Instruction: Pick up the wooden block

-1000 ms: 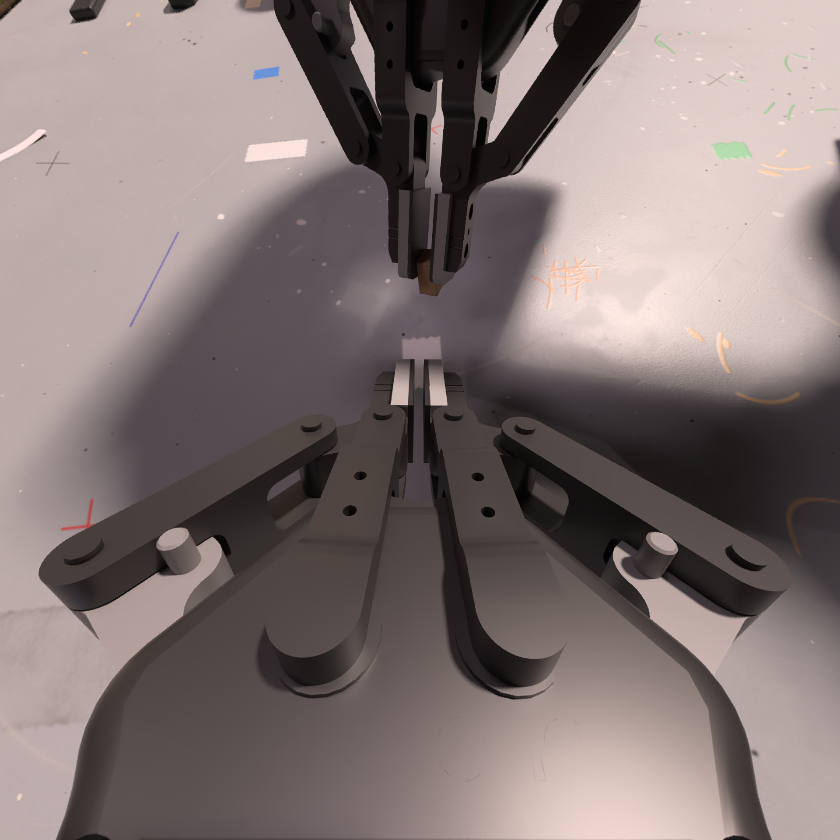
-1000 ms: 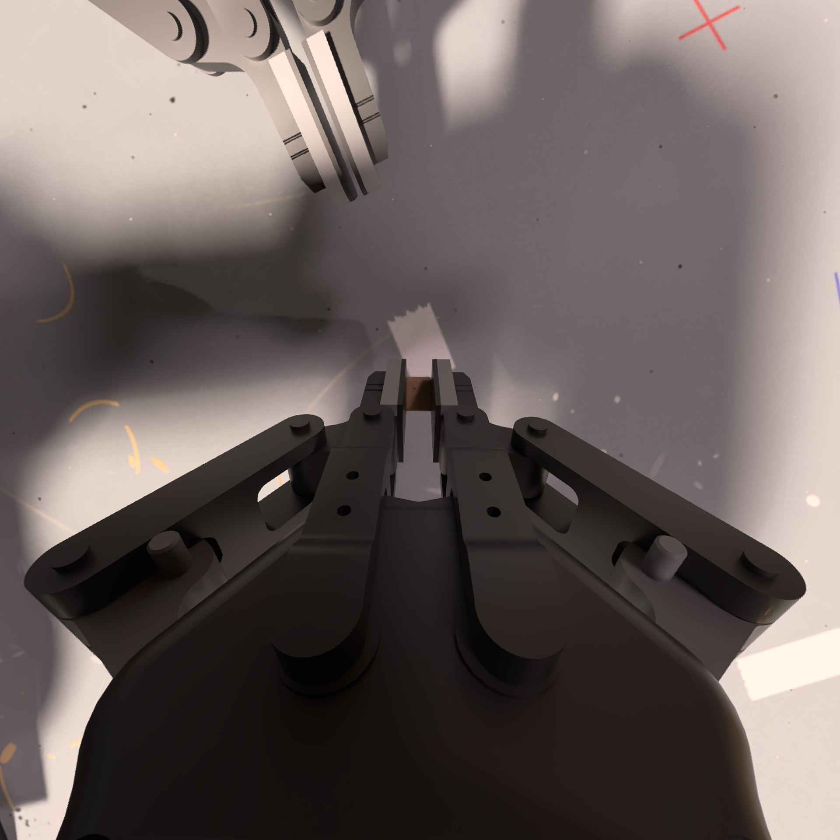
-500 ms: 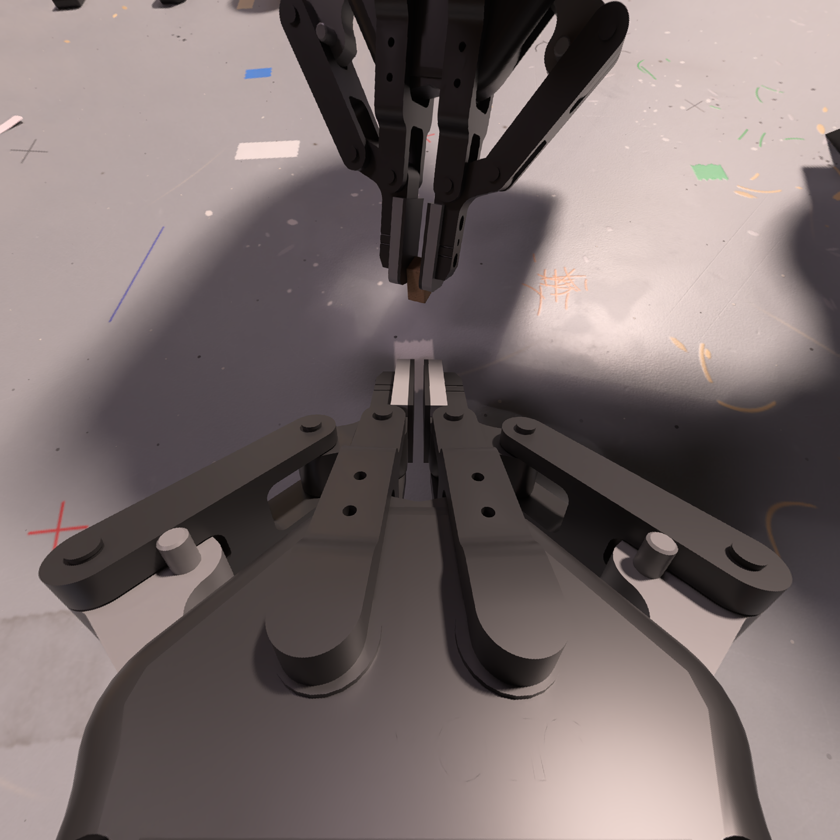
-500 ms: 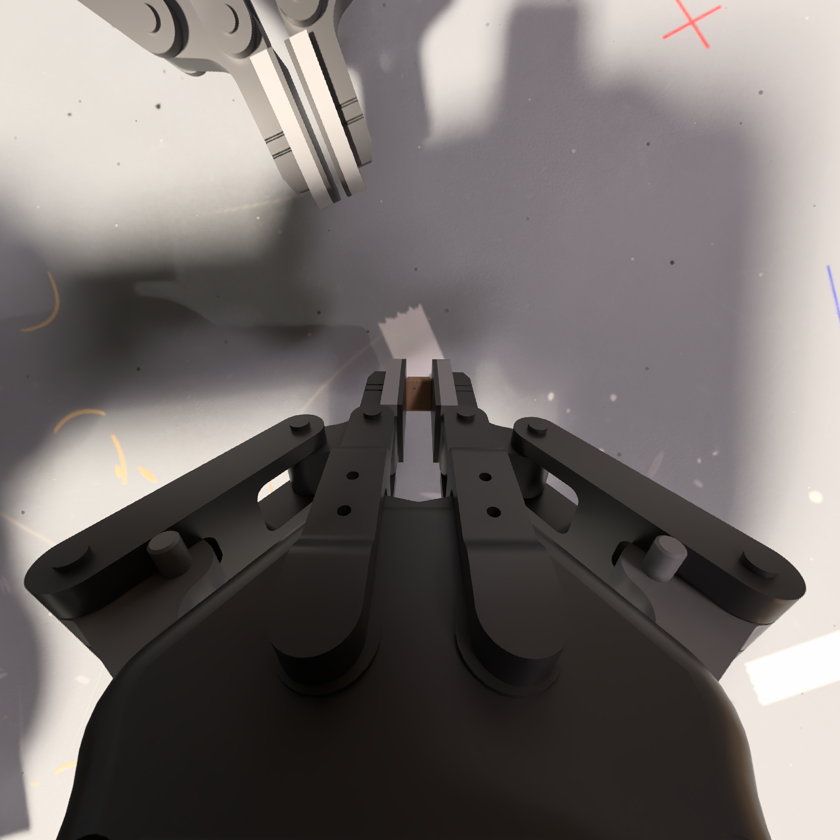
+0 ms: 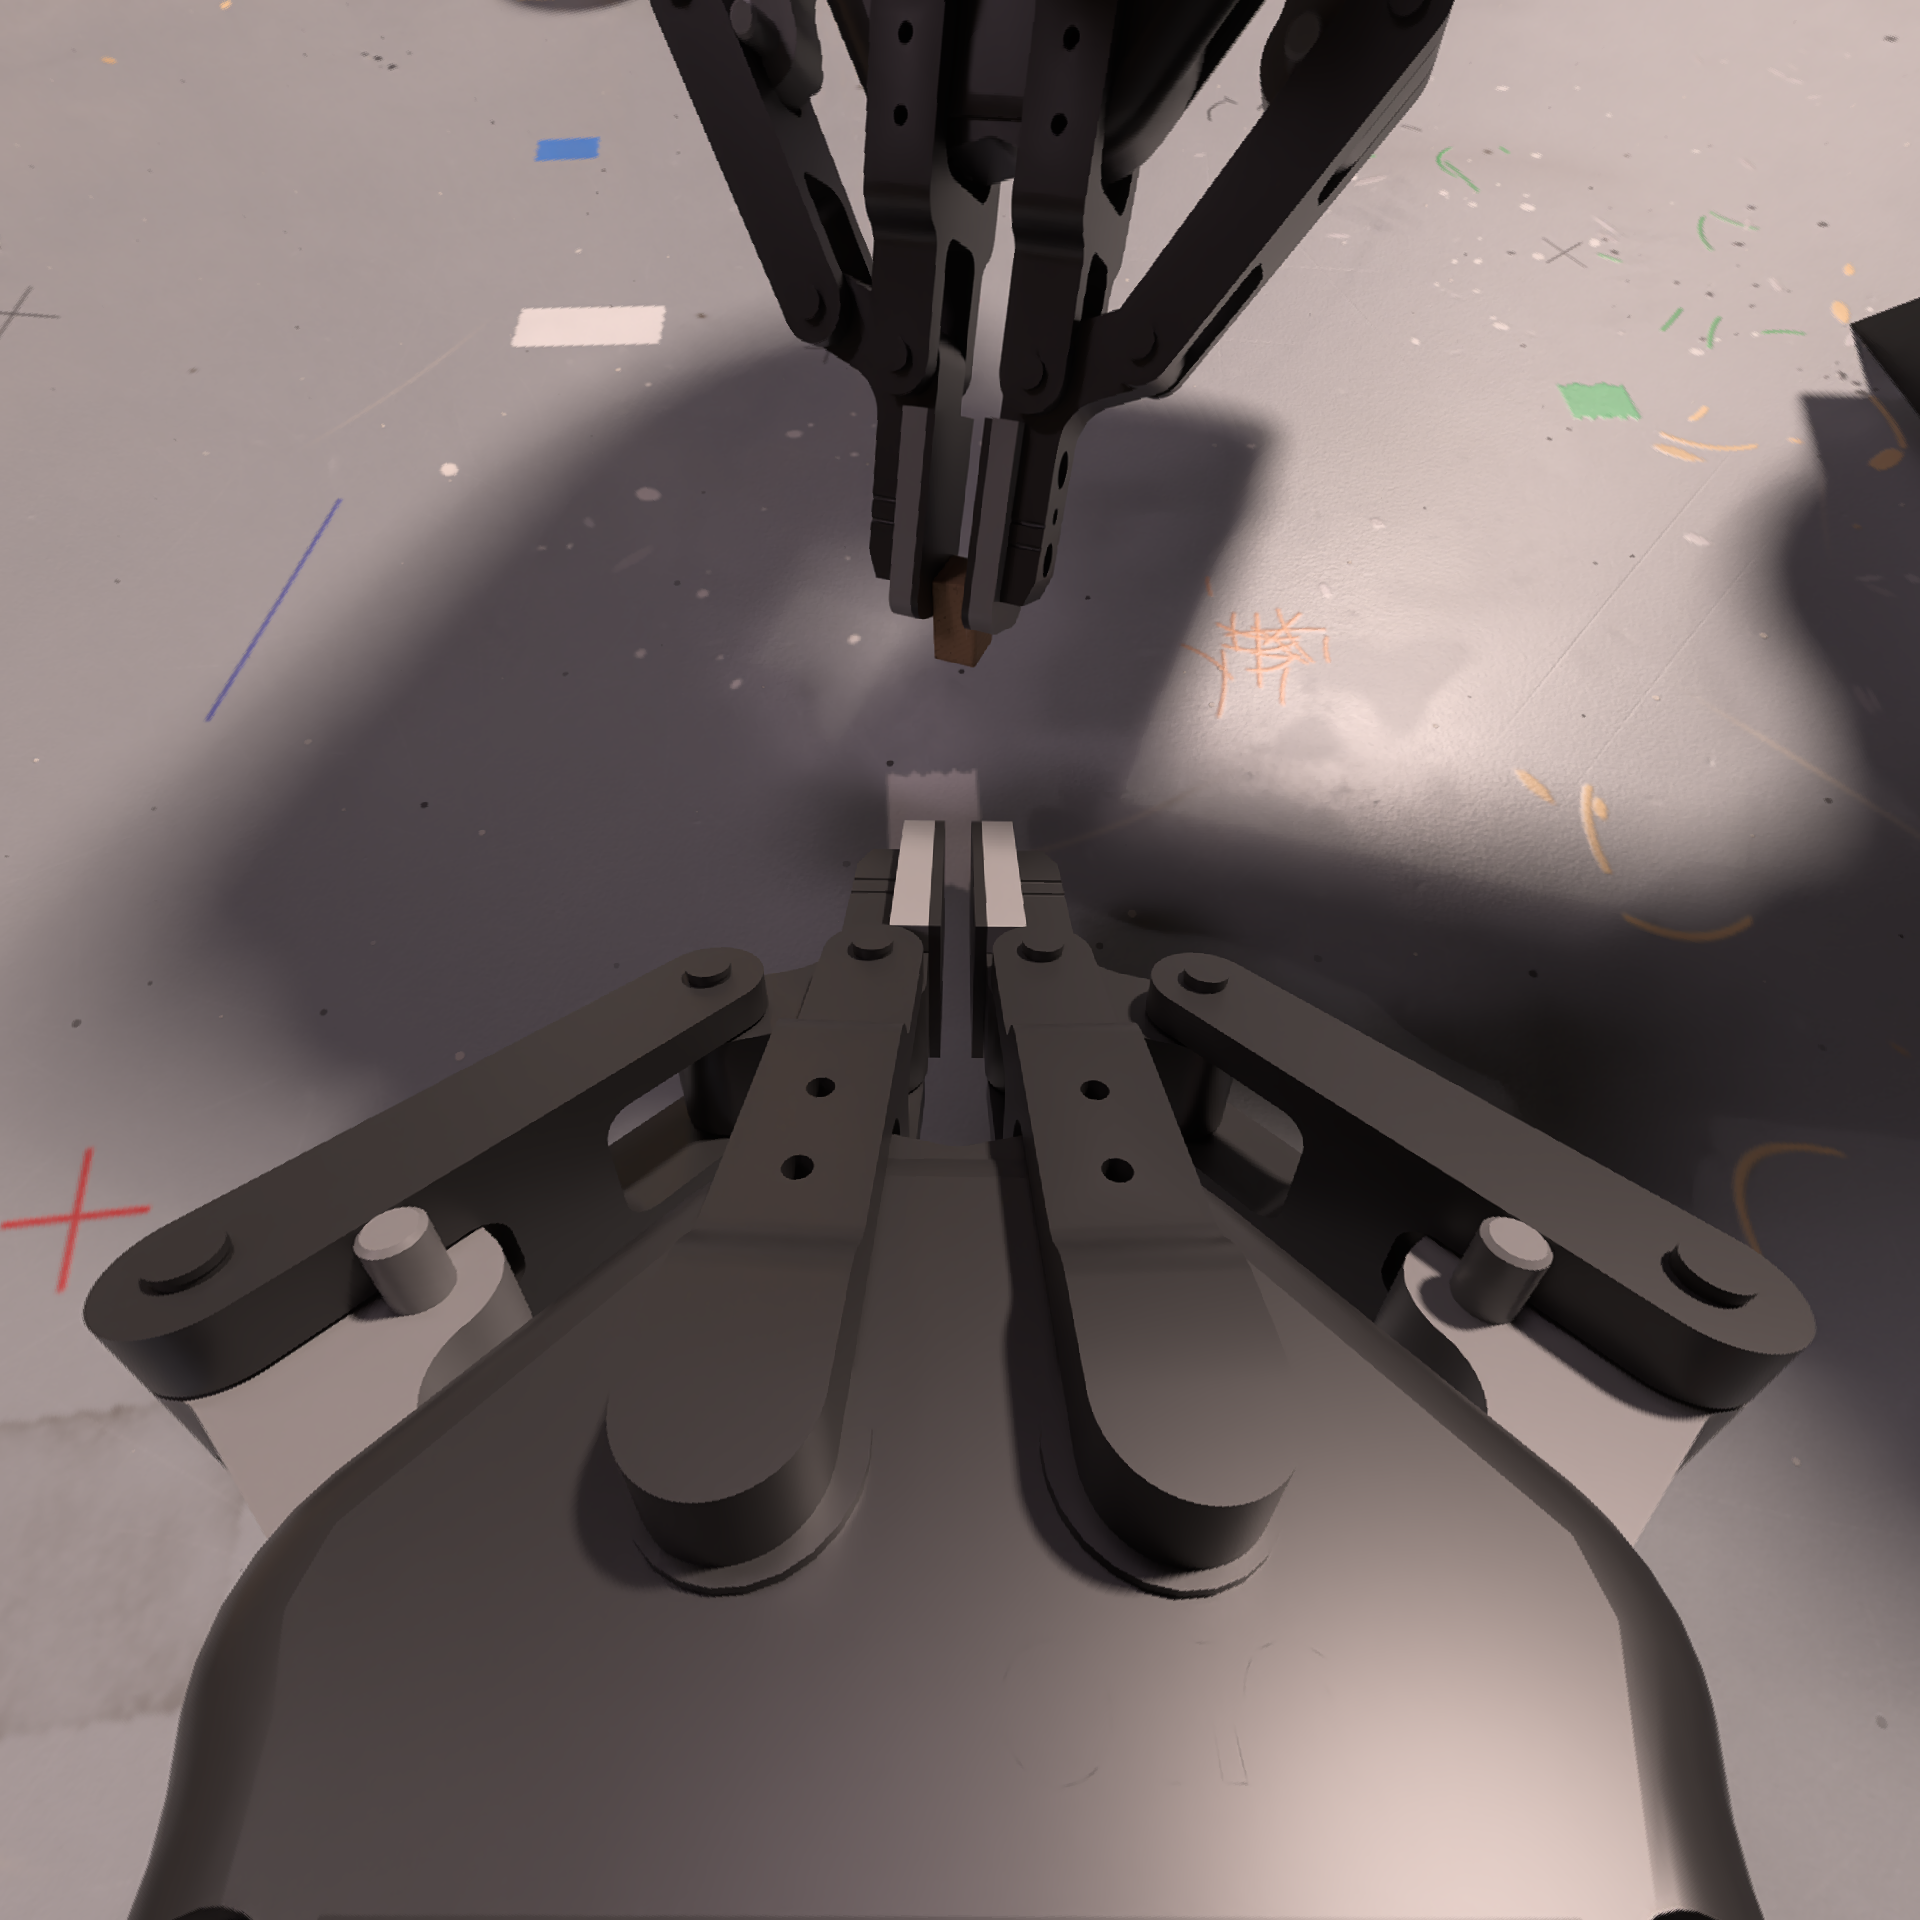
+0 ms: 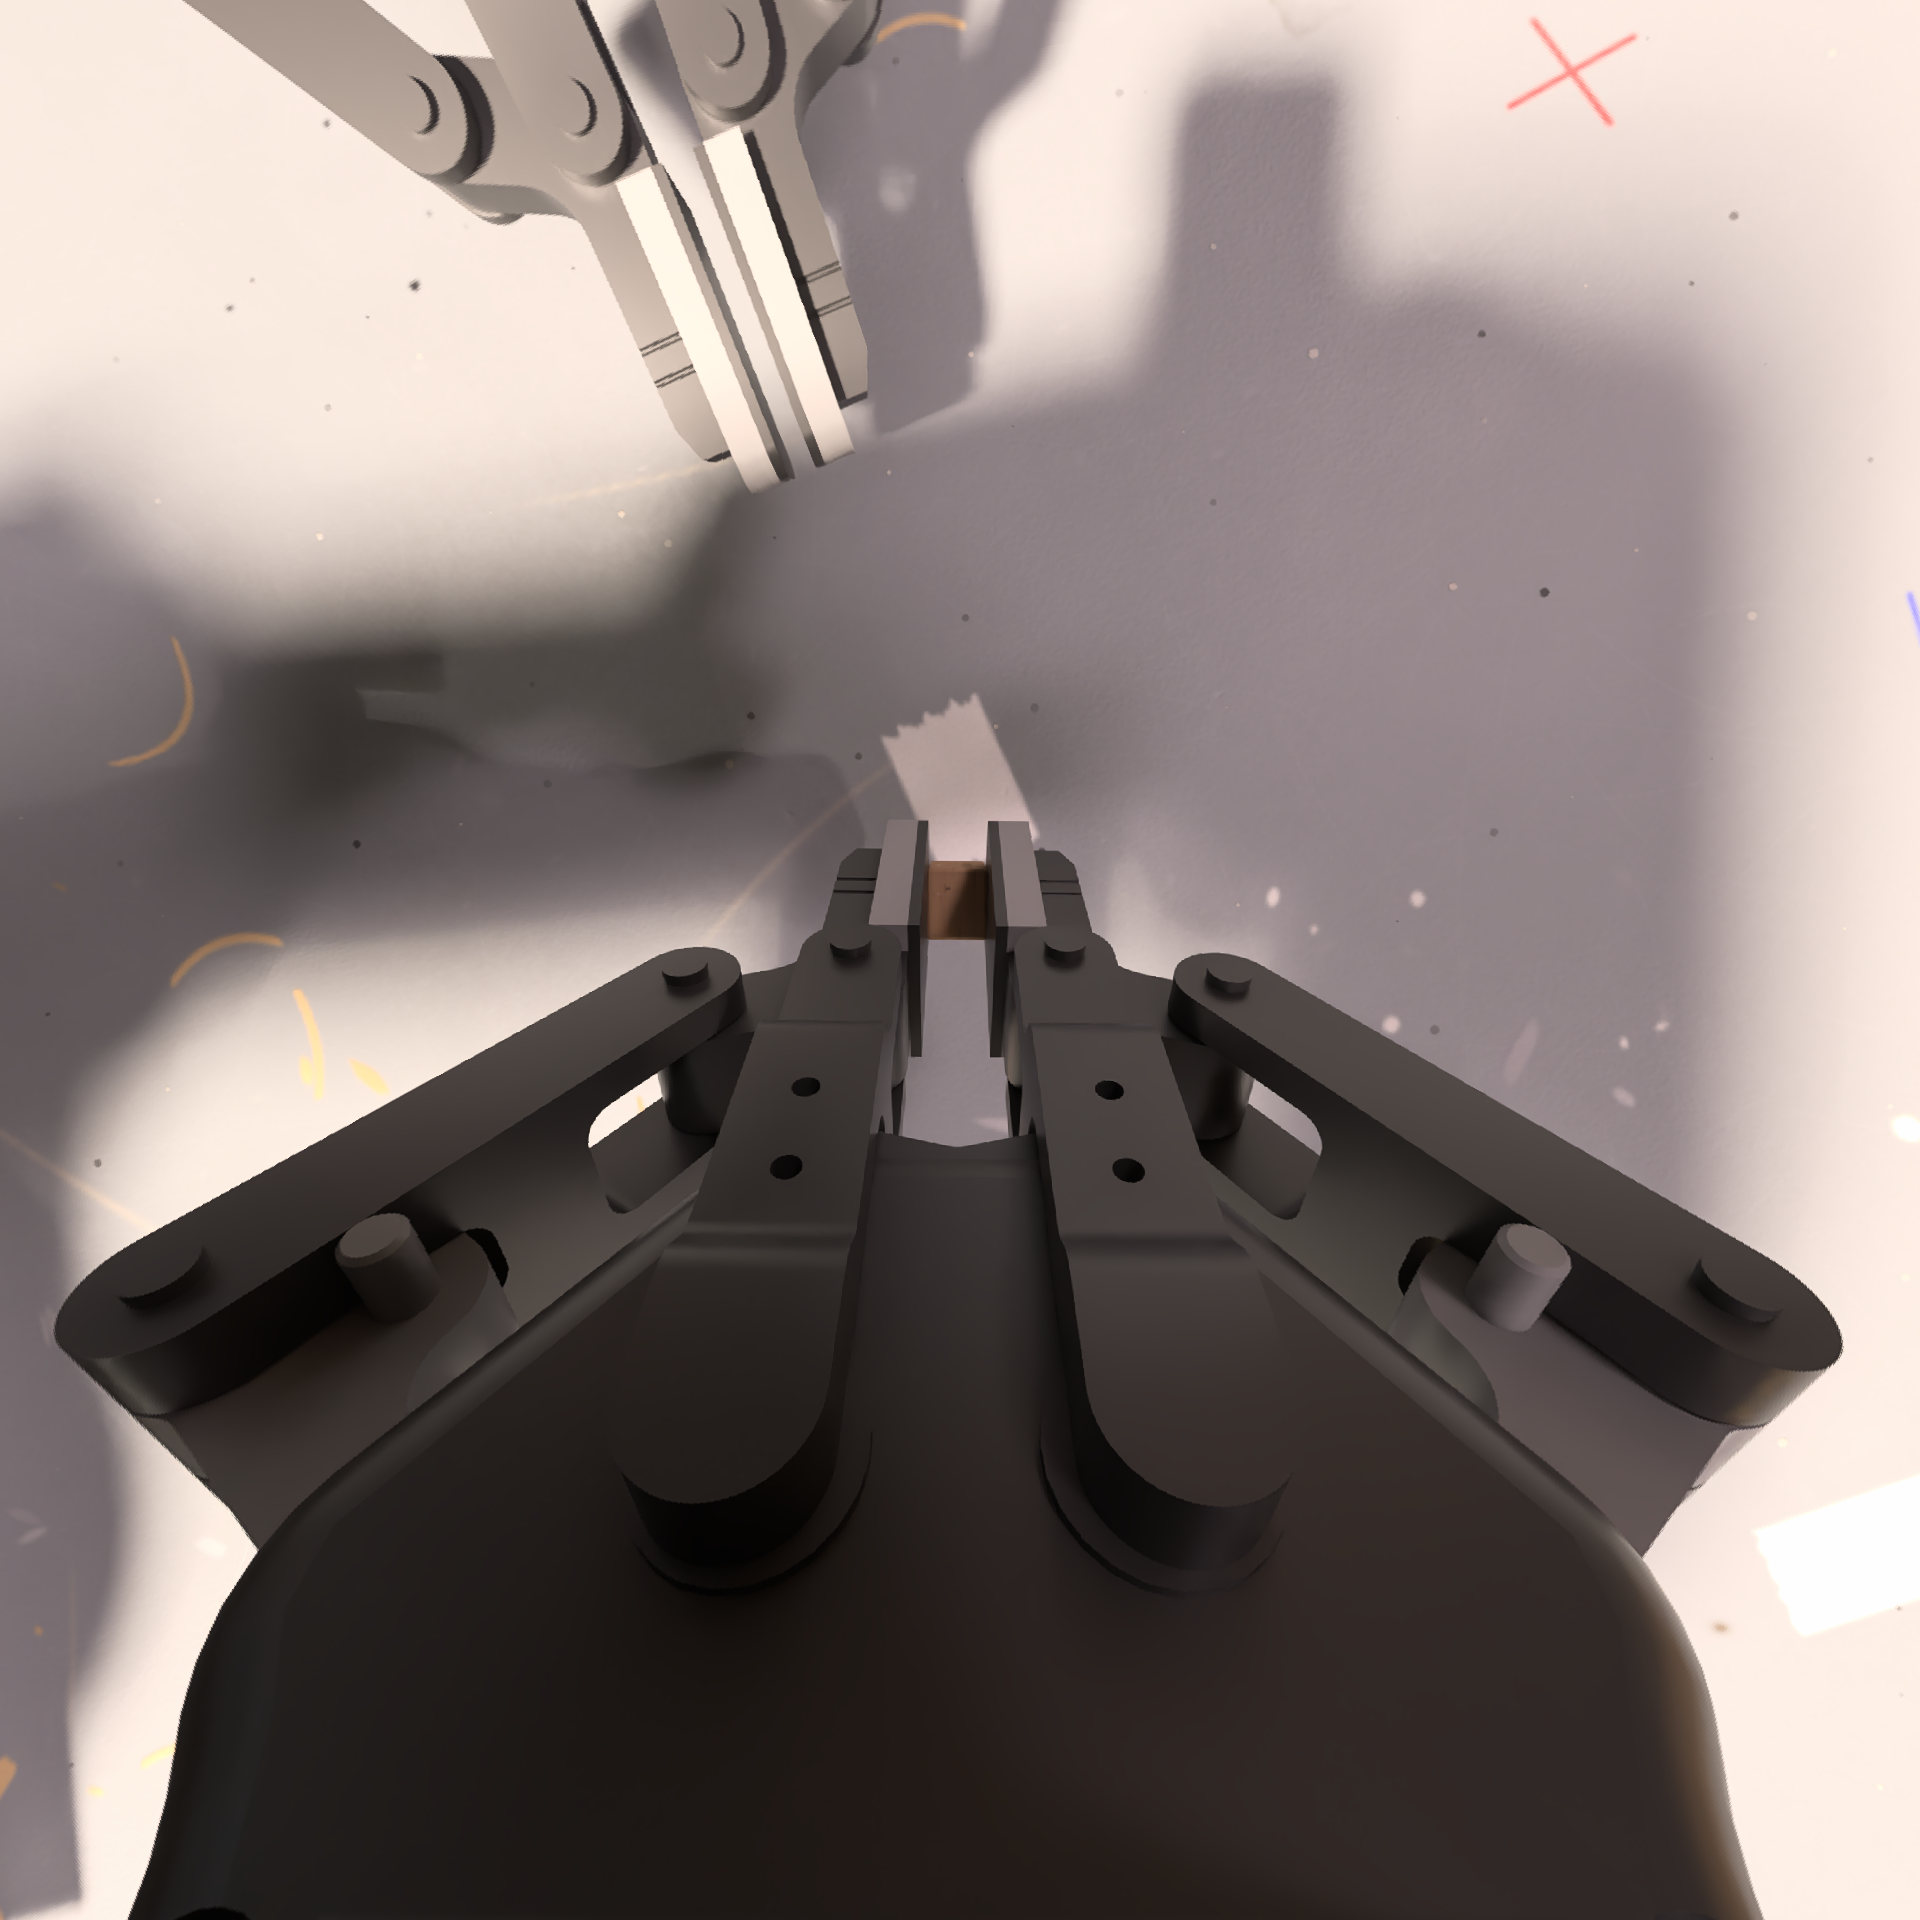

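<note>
The small brown wooden block (image 6: 956, 902) sits clamped between the fingertips of my right gripper (image 6: 956, 878), held above the table. In the left wrist view the same block (image 5: 958, 630) pokes out below the right gripper (image 5: 961, 597), which hangs fingers down ahead of me. My left gripper (image 5: 956, 871) is shut and empty, its pads almost touching. It also shows in the right wrist view (image 6: 774, 410) at the upper left, apart from the block.
A white tape strip (image 5: 932, 797) lies on the grey table just past my left fingertips; it also shows in the right wrist view (image 6: 951, 764). Blue (image 5: 567, 149), white (image 5: 588, 325) and green (image 5: 1600, 401) tape patches and a red cross (image 5: 73, 1216) mark the table. A dark object (image 5: 1891, 353) stands at the right edge.
The right gripper with the block has risen a little and drifted slightly left in the left wrist view. The left gripper has stayed shut and has shifted slightly.
</note>
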